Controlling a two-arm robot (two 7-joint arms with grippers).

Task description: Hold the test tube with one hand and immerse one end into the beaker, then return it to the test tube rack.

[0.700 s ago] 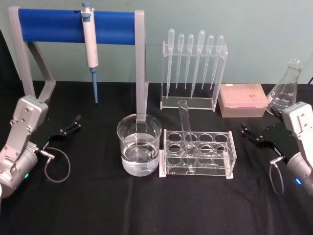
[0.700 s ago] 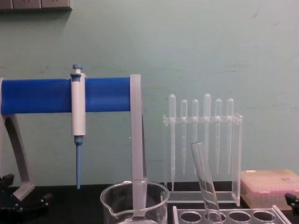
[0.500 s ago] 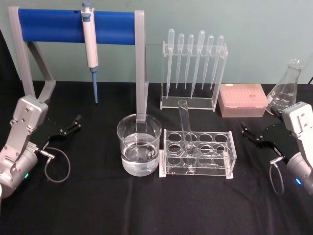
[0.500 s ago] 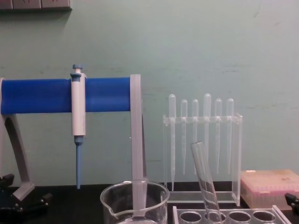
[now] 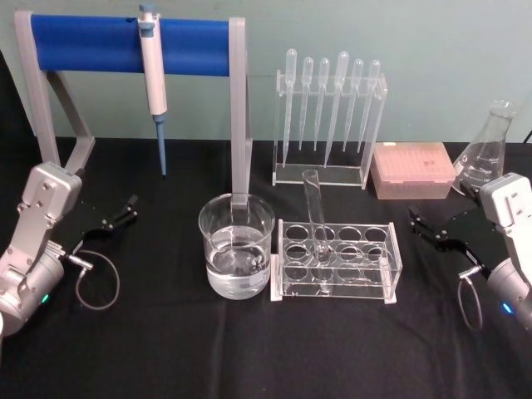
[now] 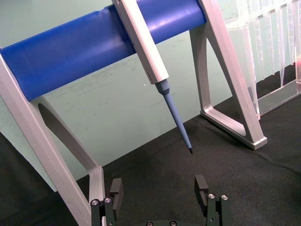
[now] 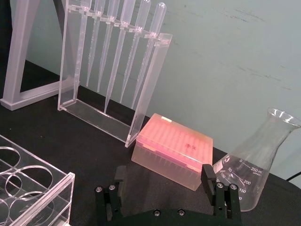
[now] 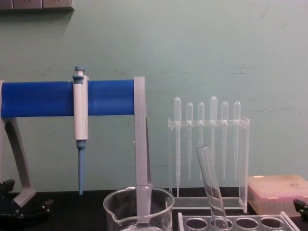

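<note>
Left gripper (image 5: 126, 210) and right gripper (image 5: 420, 223) sit low, well apart (jaws spread).

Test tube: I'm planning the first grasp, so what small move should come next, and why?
Probably ease the right gripper toward the upper part of the test tube. The tube leans in the test tube rack, ungrasped; both grippers are open, and the right one sits nearer, while the beaker stands between the tube and the left gripper.

Bare tabletop (image 5: 249, 349) is lying open near and right of the rack (image 5: 392, 259); the beaker (image 5: 237, 253) is crowding its left.
</note>
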